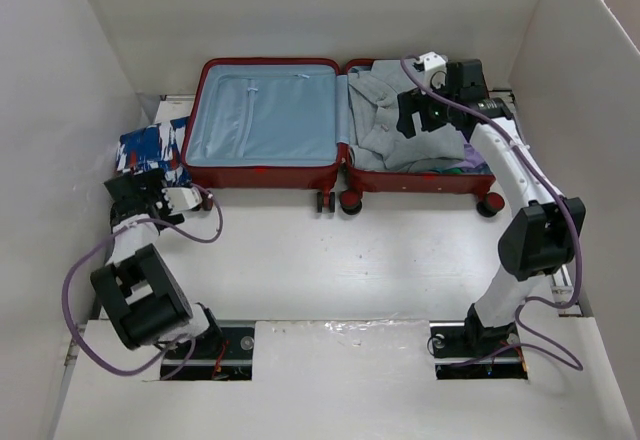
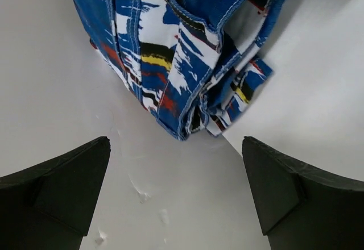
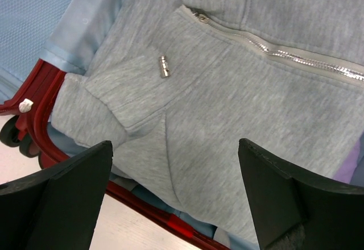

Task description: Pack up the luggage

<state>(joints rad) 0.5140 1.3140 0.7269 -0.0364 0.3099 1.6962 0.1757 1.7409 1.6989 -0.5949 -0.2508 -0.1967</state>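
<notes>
White tabletop (image 1: 320, 260), boxed in by white walls. Nearest, on the left side: left gripper (image 2: 175, 143), low over the table, jaws spread wide, gripping nothing. Straight ahead of its fingertips, close but not touching: folded blue, white and red patterned garment (image 2: 170, 45), one folded corner aimed into the gap between the fingers. Probably the next thing to pick up, with the left arm plainly the nearer one. By judgement, a short push forward and down needed before closing.

Just right of that garment: the luggage (image 1: 265, 175), lying open flat along the far wall, long axis running left to right, wheels toward the arms. Left half bare, pale blue lining only, and just beside the garment. Hence, most likely, a short carry to the right.

Over the right half: right gripper (image 3: 174, 143), also wide open, holding nothing, hovering above a grey zipped sweatshirt (image 3: 227, 102) already lying in that half. Too far across to serve the patterned garment.
</notes>
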